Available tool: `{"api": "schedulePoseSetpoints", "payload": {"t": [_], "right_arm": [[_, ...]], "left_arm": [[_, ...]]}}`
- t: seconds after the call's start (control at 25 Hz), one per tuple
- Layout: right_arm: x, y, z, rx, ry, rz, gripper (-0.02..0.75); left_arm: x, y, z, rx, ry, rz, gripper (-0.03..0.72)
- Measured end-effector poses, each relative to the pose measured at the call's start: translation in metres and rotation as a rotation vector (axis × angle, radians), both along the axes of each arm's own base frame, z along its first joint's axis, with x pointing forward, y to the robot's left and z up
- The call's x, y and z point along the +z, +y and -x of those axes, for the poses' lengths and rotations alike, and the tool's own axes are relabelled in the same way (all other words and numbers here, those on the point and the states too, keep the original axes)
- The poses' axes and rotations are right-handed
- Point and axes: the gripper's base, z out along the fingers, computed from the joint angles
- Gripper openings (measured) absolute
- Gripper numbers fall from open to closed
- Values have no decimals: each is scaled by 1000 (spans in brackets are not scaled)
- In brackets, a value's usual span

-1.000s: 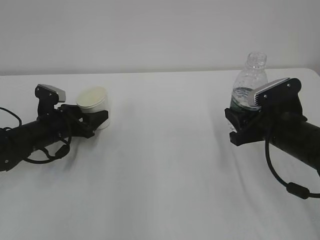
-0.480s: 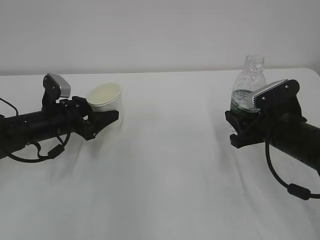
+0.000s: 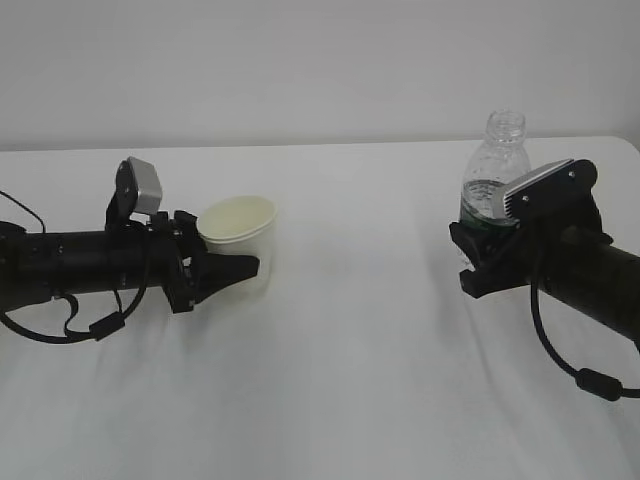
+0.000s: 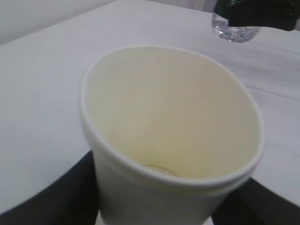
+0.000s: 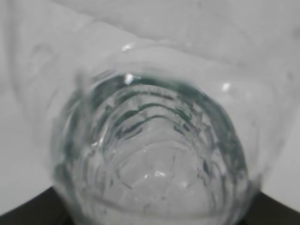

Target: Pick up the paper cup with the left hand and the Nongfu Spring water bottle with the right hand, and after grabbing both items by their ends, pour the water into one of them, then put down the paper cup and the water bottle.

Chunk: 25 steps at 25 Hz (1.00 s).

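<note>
Item 1: paper cup (image 3: 240, 240), empty, clamped low down in left tool (image 3: 225, 275), raised off the white counter (image 3: 350, 350).
Item 2: Nongfu Spring water bottle (image 3: 495, 175), capless, upright, water (image 5: 150, 173) inside, clamped at its base in right tool (image 3: 480, 255).
Status: both grasps done; items well apart; pouring and set-down outstanding.

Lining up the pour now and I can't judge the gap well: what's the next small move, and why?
Probably bring the two together: carry the paper cup in the left hand further toward the Nongfu Spring water bottle. Both look gripped, the cup is empty inside, and a wide stretch of table separates them, so tilting the upright bottle in the right hand now would likely spill.
</note>
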Motion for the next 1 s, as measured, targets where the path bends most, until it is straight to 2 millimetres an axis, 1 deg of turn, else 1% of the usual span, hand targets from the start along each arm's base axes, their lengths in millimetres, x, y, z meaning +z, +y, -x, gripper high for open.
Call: {"api": "schedulePoseSetpoints", "payload": {"t": [0.44, 0.76, 1.0], "right_arm": [[0, 1, 1, 19, 0, 9, 405], [-1, 8, 5, 130, -6, 51, 405], [-3, 10, 6, 176, -18, 117, 405]], "left_arm": [[-1, -55, 25, -175, 5, -6, 456], [0, -93, 48, -280, 2, 1, 455], [2, -115, 60, -303, -1, 20, 453]]}}
